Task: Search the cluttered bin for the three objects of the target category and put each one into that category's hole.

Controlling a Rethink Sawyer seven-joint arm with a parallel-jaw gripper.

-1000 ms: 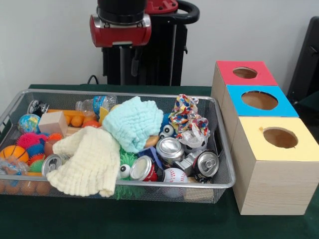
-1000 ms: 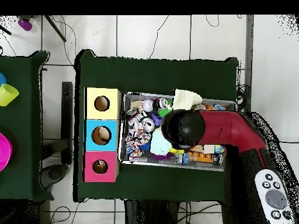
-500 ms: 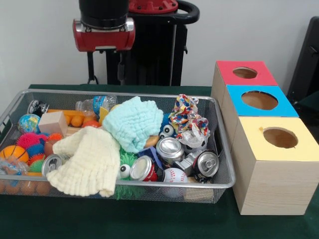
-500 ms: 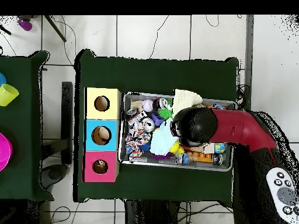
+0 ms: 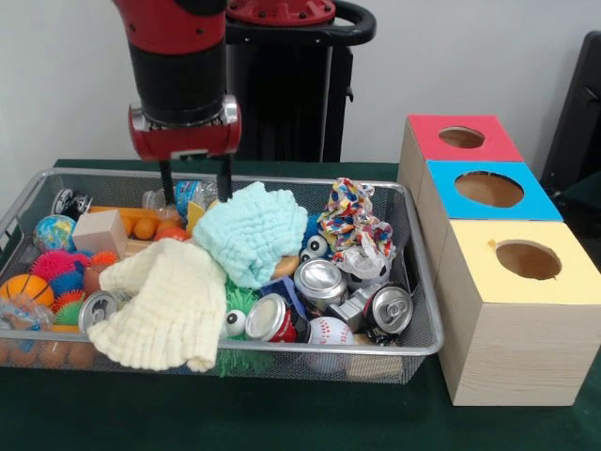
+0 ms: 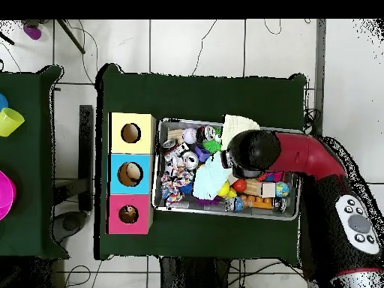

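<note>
While hanging over the wire bin [image 5: 423,282], the gripper [image 5: 195,183] is spread wide and empty — fingertips above the cloths.

Soft, even room light fills both views, with small bright glints on the soda can tops [image 5: 324,275], only faint shadows beneath the wooden boxes [image 5: 515,324] on the dark green table [image 5: 282,413], and the front view slightly soft overall.
</note>
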